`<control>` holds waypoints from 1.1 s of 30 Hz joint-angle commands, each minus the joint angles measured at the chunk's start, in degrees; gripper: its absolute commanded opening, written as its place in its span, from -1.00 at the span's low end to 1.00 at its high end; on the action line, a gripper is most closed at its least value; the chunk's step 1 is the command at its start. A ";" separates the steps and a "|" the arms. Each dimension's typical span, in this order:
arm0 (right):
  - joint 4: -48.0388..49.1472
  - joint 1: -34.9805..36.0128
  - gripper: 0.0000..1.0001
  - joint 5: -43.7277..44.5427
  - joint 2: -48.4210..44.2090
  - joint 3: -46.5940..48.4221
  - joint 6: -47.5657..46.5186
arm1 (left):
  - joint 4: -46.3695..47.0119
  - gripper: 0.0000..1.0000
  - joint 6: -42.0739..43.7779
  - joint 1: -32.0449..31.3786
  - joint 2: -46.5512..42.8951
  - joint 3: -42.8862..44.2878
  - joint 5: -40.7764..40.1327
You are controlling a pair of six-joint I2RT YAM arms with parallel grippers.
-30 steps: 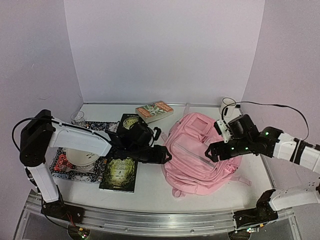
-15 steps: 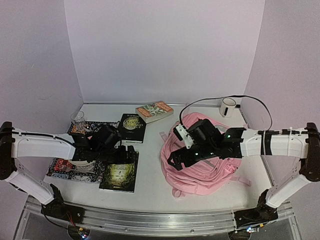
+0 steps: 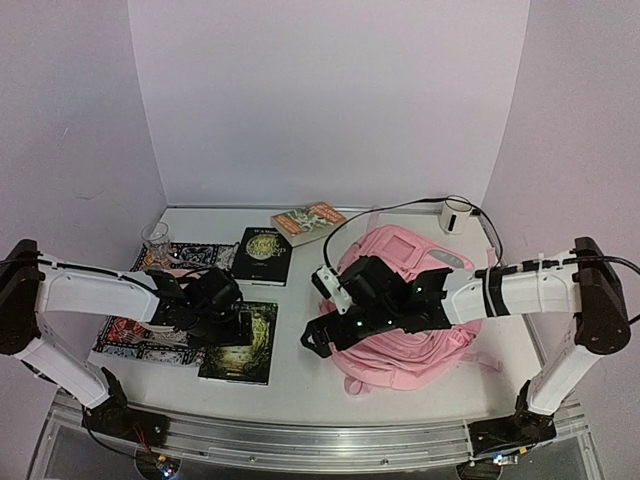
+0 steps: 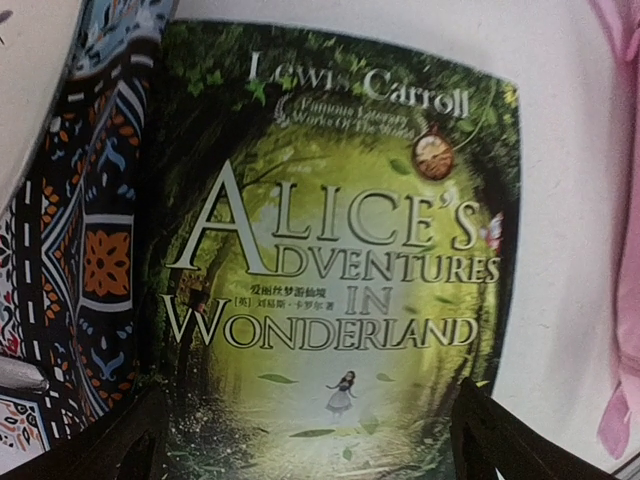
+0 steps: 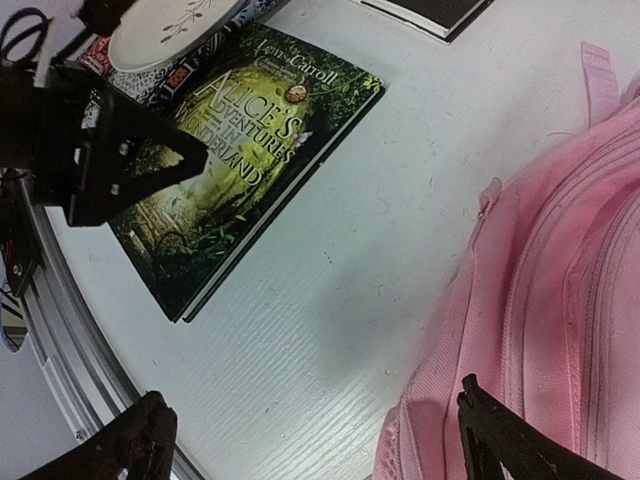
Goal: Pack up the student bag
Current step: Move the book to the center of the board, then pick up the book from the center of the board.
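**Backpack flat on the table, both grippers open**

The white table point(image 3: 300, 385) carries everything. The pink backpack point(image 3: 400, 250) is the biggest item, lying flat on the right half with its zipped pockets facing up.

The right gripper point(image 3: 320, 335) hangs low at the backpack's near-left corner. Its fingers are spread apart and hold nothing; the wrist view shows pink fabric point(image 5: 560, 300) under one side and bare table under the other.

The left gripper point(image 3: 228, 322) hovers over the green book point(image 3: 240, 350), jaws wide apart and empty. Its wrist view is filled by the cover point(image 4: 330, 260), which reads "Alice's Adventures in Wonderland".

A patterned cloth point(image 3: 125, 335) lies at the far left, and the green book's left edge touches it. A white plate point(image 5: 170, 25) rests on the cloth.

Behind these are a black book point(image 3: 265, 250) and an orange-and-green book point(image 3: 308, 222). A white mug point(image 3: 456, 214) stands at the back right, and a small glass point(image 3: 155, 236) at the back left.
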 commanded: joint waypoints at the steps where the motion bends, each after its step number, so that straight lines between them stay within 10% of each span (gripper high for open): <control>1: 2.09 -0.07 0.96 1.16 -0.20 -0.53 2.15 | 0.45 0.99 -1.16 -1.21 5.14 1.70 3.58; 13: 2.83 -0.10 0.96 3.95 -1.92 -3.11 3.18 | 10.25 0.99 -4.41 -9.43 19.96 9.49 10.55; 33: 2.96 -0.36 0.80 3.30 5.20 5.66 8.71 | 13.55 0.96 -8.95 -2.87 2.49 -0.27 4.66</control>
